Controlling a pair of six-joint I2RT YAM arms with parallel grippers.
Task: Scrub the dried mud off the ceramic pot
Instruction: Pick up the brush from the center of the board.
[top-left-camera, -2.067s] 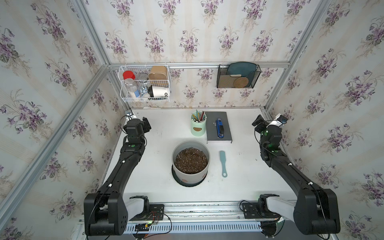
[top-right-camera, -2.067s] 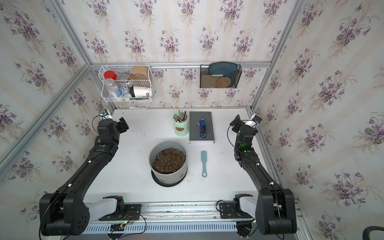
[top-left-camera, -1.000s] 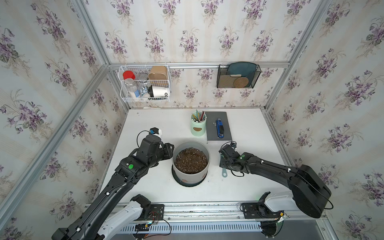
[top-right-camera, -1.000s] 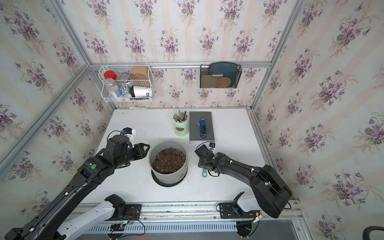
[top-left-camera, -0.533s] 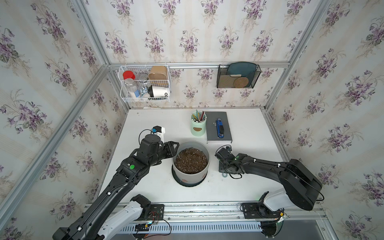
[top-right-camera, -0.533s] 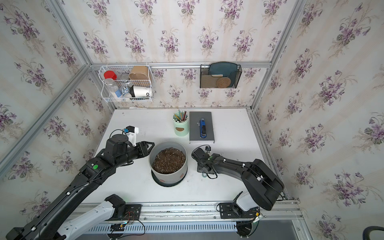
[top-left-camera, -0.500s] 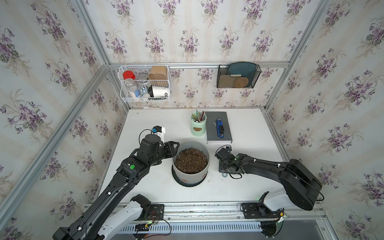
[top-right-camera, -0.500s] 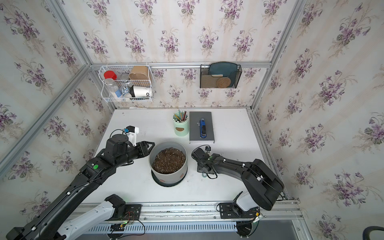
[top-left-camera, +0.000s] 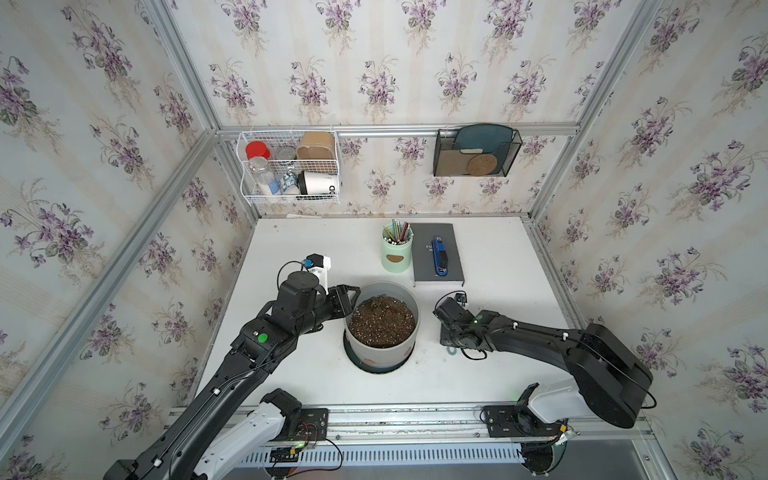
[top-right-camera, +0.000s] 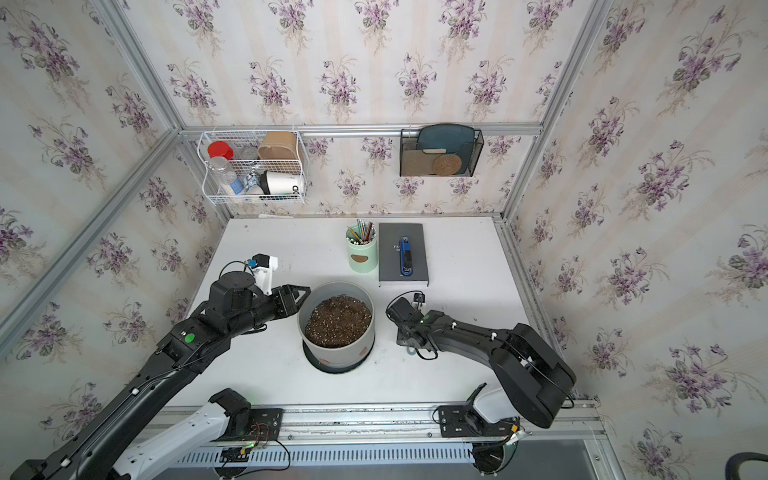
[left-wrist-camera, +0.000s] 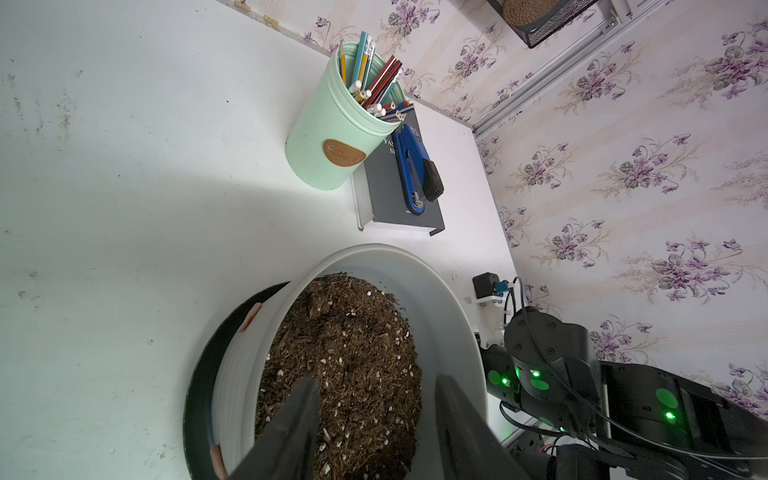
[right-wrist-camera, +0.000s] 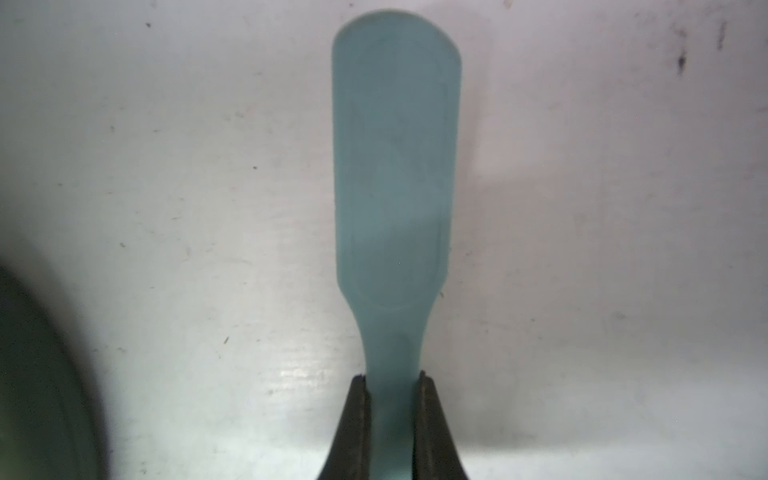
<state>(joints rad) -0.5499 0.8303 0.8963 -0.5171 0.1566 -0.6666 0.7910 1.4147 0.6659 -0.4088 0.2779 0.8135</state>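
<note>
White tabletop, scuffed, in a booth papered with violet sprigs.

Item 1. Right gripper: jaws drawn tight on the narrow neck of a pale teal plastic scrubbing brush, with nothing else between them. The brush lies level with the table, smooth back uppermost and broad head pointing away from the wrist (bristles presumably beneath, not visible). Whether it has left the surface cannot be told. The hold at the neck is judged to leave the whole head free for scrubbing.

Item 2. Left gripper: jaws about half apart and empty, set at the rim of the pot on the side away from the brush. The fingers show over dark speckled soil, and contact with the rim cannot be told. The placement is judged a readiness to steady the pot.

Item 3. Large pale grey-white ceramic pot: upright mid-table on a black round saucer, between the two grippers. Dried mud, in flat reddish-brown blobs, clings to its outer wall.

Outlying, well apart at the rear: mint-green pencil cup and grey book bearing a blue stapler.
</note>
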